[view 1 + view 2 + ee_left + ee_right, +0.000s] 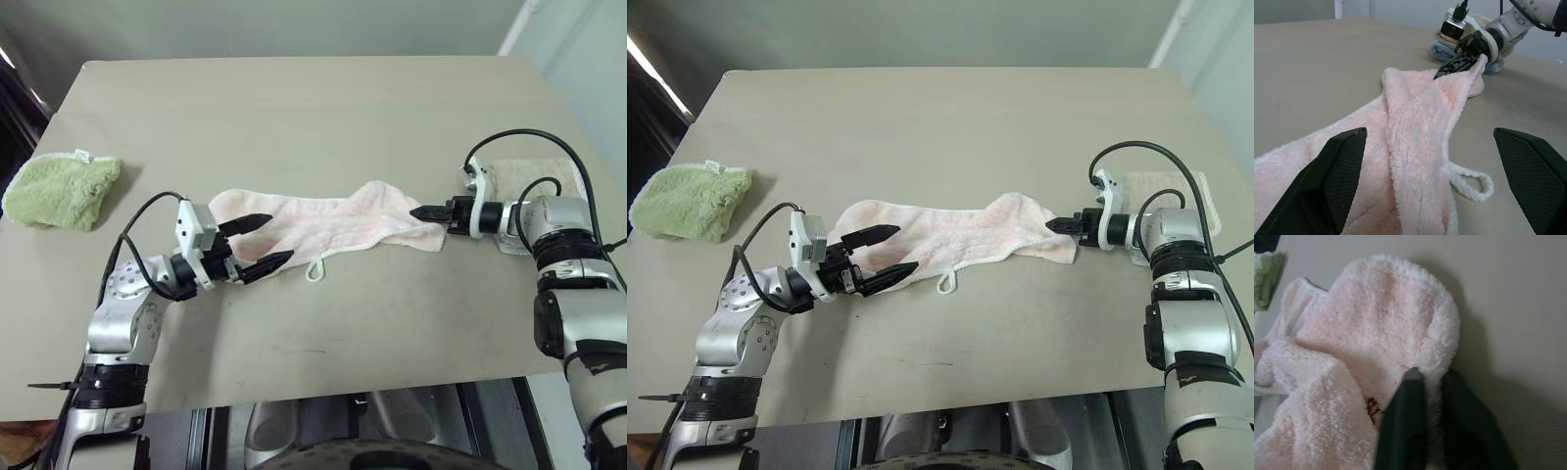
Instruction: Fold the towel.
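Observation:
The pale pink towel (333,223) lies crumpled lengthwise across the middle of the table, its small white loop (315,270) on the near edge. My left gripper (280,238) hovers open at the towel's left end, one finger over the cloth and one at its near edge. In the left wrist view both fingers (1342,166) stand wide apart with the towel (1415,127) running away between them. My right gripper (419,211) is shut on the towel's right end. Seen from the right wrist, its fingers (1408,401) pinch the fluffy edge (1400,318).
A fluffy lime-green towel (61,191) lies at the table's left edge. A beige cloth (529,176) on a light-blue one (1442,49) sits at the right, just behind my right wrist. The table's front edge (323,387) runs close below both arms.

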Tool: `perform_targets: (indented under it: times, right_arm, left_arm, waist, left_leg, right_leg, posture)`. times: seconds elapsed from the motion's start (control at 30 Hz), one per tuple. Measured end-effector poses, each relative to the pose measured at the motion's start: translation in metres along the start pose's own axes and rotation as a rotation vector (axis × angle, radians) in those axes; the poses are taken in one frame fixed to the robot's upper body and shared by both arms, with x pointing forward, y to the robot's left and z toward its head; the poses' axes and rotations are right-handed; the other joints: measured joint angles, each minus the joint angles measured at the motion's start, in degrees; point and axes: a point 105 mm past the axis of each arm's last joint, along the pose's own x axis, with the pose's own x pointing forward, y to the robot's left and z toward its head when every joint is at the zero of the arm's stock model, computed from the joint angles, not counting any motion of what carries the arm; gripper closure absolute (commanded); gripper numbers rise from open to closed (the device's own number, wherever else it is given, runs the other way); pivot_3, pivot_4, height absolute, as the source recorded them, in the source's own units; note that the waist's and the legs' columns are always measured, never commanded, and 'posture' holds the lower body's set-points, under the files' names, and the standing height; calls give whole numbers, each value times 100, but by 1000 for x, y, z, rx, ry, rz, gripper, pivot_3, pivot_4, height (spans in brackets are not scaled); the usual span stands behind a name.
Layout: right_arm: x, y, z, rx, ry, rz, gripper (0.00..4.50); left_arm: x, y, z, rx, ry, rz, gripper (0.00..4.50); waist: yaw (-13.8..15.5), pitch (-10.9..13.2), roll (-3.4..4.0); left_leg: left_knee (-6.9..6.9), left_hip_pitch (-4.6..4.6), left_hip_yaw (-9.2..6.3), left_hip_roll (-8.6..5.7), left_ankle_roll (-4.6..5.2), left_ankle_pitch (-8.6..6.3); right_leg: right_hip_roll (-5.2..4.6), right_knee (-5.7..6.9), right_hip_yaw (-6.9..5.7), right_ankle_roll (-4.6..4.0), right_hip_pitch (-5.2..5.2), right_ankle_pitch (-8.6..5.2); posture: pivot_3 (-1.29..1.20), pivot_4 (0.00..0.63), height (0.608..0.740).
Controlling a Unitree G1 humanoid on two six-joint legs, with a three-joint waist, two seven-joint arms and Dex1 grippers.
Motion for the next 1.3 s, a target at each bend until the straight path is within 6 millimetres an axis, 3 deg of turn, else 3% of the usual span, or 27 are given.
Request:
perform_targets:
  times: [0.17, 0.3, 0.6, 0.73, 0.9, 1.1, 1.3]
  right_arm:
    - [-9, 1, 8, -18, -26, -3, 4483]
    - [-26, 16, 27, -117, -79, 30, 4483]
    - [-54, 101, 32, -540, -172, 188, 4483]
    - [-68, 116, 20, -616, -140, 199, 4483]
    - [-83, 137, 23, -716, -220, 218, 4483]
    - [-99, 157, 36, -815, -328, 205, 4483]
    - [-115, 178, 44, -857, -356, 229, 4483]
  left_arm:
    - [2, 2, 4, 11, -6, 1, 0]
    - [1, 7, 4, 12, -2, 7, 0]
    - [-1, 52, 30, 89, -84, 144, 0]
    - [-5, 86, 39, 146, -96, 294, 0]
    - [-16, 114, 26, 214, -24, 425, 0]
    - [-20, 121, 2, 187, 40, 461, 0]
    - [-15, 131, 2, 172, 38, 478, 0]
  waist:
    - [17, 5, 9]
    - [26, 7, 11]
    - [46, 7, 12]
    - [78, 7, 12]
    - [76, 7, 11]
    - [79, 7, 11]
    - [126, 7, 11]
  left_leg:
    - [3, -4, 1, -1, -1, 1]
    - [-1, -4, 2, 0, -1, 1]
    - [-1, -3, 2, -1, -13, 11]
    - [6, -4, 2, -7, -21, 18]
    - [7, -5, 3, -13, -22, 19]
    - [5, -10, 1, -17, -21, 19]
    - [7, -17, -4, -27, -19, 22]
  right_leg:
    - [-1, 1, 1, 0, -2, 2]
    - [0, 0, -3, -5, -3, -4]
    - [1, -2, -7, 1, 3, -6]
    - [-2, -6, -1, 18, 9, -2]
    - [-1, -6, 2, 37, 7, -10]
    - [-2, -7, 0, 76, 5, -34]
    - [-6, -8, 1, 90, 4, -35]
  posture:
    - [0, 150, 703]
    - [0, 150, 703]
    - [0, 150, 703]
    - [0, 150, 703]
    - [0, 150, 703]
    - [0, 150, 703]
    - [0, 150, 703]
